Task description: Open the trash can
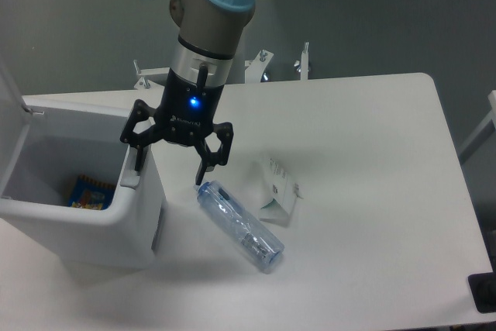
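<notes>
The fingers (140, 158) are spread wide with nothing between them, one at the bin's right rim, the other just above the bottle (239, 225). The gripper (170, 168) hangs over that rim. The trash can (93, 222) stands at the table's (372, 191) left edge, lid up, a colourful packet (87, 192) inside. A crumpled wrapper (277, 188) lies beside the bottle.

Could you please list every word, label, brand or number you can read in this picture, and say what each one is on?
None can be read with certainty.
Gripper body: a line of small white lettering under the blue light, too blurred to read.
White packet on the table: dark print, too small to read.
Colourful packet inside the trash can: pattern only, no legible text.
Clear bottle: no readable label.
</notes>
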